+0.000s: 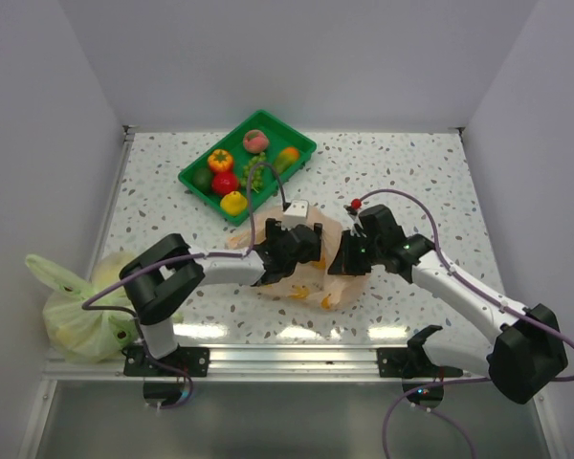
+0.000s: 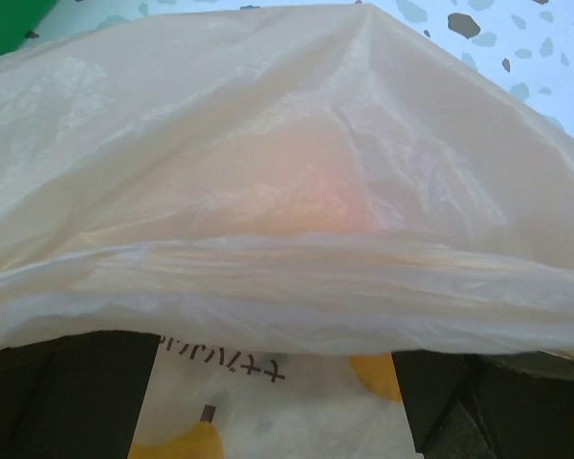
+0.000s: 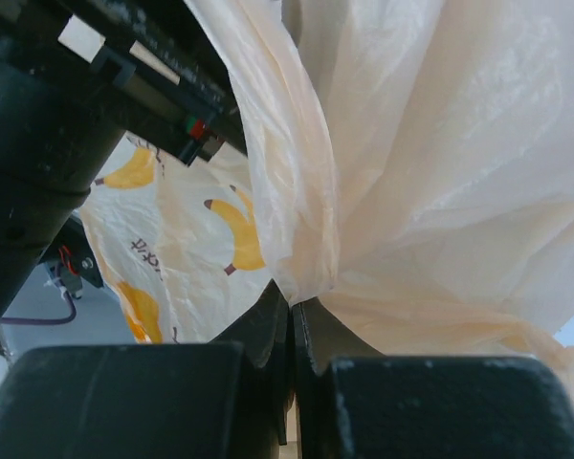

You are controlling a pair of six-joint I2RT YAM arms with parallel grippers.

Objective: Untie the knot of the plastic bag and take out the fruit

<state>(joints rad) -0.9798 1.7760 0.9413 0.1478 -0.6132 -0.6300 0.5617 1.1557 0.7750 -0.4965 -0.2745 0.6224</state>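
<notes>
At far left, a yellow-green bag [image 1: 77, 311] slumped at the table's [image 1: 430, 191] edge, just beside the left arm's base. Left arm [image 1: 163, 277] doubled back sharply at the elbow, forearm laid low and reaching right. Left gripper [image 1: 311, 251] pushed under a fold of the plastic bag [image 1: 301, 277] at mid-table. Released, fingers [image 2: 67, 392] spread wide, printed film lying loose between them. Pale film draped over its camera, with a pink-orange glow [image 2: 316, 182] behind; cannot tell what it is. Further back, a green tray [image 1: 193, 178] holding fruit [image 1: 231, 180]: red, orange, yellow, peach, dark green, grapes. Right gripper [image 1: 342, 256] at the bag's right side, facing the left one. Clenched tight on a bunched fold of film [image 3: 306, 249], held lifted. Right arm [image 1: 459, 287] stretched up-left from its base at lower right, wrist tipped down toward the bag.
</notes>
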